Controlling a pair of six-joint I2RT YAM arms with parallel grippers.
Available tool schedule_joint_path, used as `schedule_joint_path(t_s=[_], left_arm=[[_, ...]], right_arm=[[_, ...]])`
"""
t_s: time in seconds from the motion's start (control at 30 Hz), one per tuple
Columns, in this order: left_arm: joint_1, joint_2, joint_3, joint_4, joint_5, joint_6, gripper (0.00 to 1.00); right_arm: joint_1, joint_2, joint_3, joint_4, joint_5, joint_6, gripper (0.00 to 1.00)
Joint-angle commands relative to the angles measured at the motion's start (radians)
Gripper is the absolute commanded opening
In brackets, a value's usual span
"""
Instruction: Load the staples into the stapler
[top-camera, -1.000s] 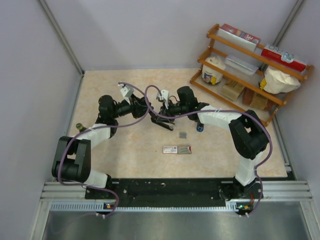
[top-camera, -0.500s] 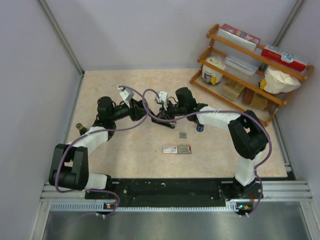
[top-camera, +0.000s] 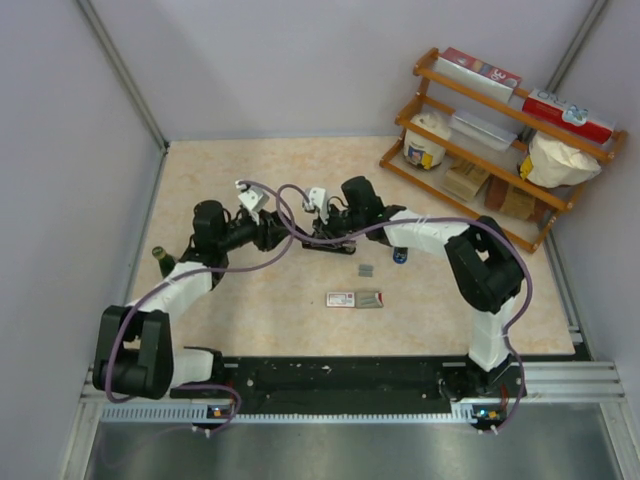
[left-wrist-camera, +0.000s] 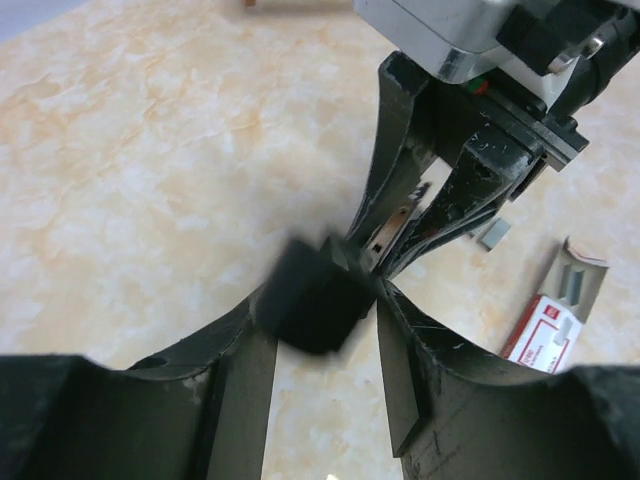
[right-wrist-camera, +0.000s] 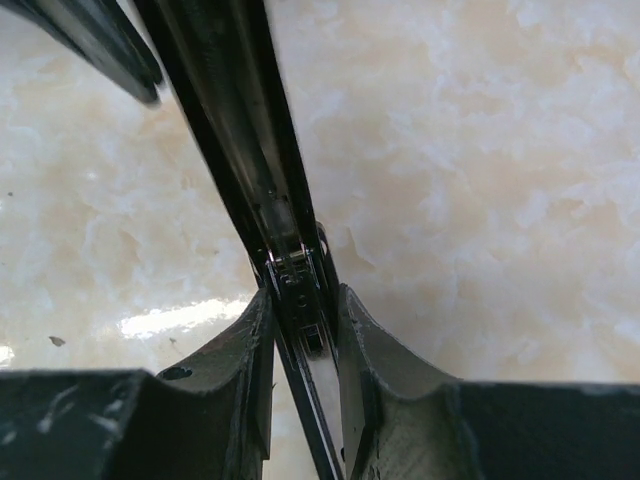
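The black stapler lies opened between my two grippers at mid-table. My right gripper is shut on its metal magazine rail; it also shows in the left wrist view. My left gripper has its fingers slightly apart, and the stapler's black end sits blurred at their tips. I cannot tell whether they still press it. A loose strip of staples lies on the table. Nearer me is the open white and red staple box.
A wooden shelf with jars, boxes and bags stands at the back right. A small blue object sits beside the right forearm. A dark bottle-like item lies by the left arm. Grey walls close in the table on three sides.
The left arm has drawn back to the left and its fingers have parted a little round the stapler's end. The right gripper keeps its hold and has turned slightly.
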Motion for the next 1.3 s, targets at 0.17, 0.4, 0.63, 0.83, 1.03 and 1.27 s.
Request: schedule_joint_path(t_s=[0.17,0.4,0.63,0.83,1.03,1.27], left_arm=[[0.009,-0.082,-0.007,-0.092,-0.094,0.117,0.52],[0.01,-0.094,-0.008,-0.074,-0.091,0.095,0.53],[0.009,-0.046,0.08,-0.023,-0.159,-0.004,0.52],[-0.005,0.053,0.154,0.05,-0.147,-0.056,0.53],[-0.054,0.113,0.203,0.053,-0.145,-0.084,0.53],[-0.111,0.161,0.242,-0.011,-0.208,-0.008,0.53]], right_arm=[[-0.032,0.1,0.083,-0.211,0.195,0.01,0.0],[-0.024,0.124,0.112,-0.251,0.216,-0.005,0.0],[-0.015,0.135,0.126,-0.271,0.228,-0.027,0.0],[-0.015,0.14,0.135,-0.273,0.219,-0.036,0.0],[-0.013,0.143,0.138,-0.273,0.218,-0.039,0.0],[-0.015,0.138,0.137,-0.273,0.207,-0.039,0.0]])
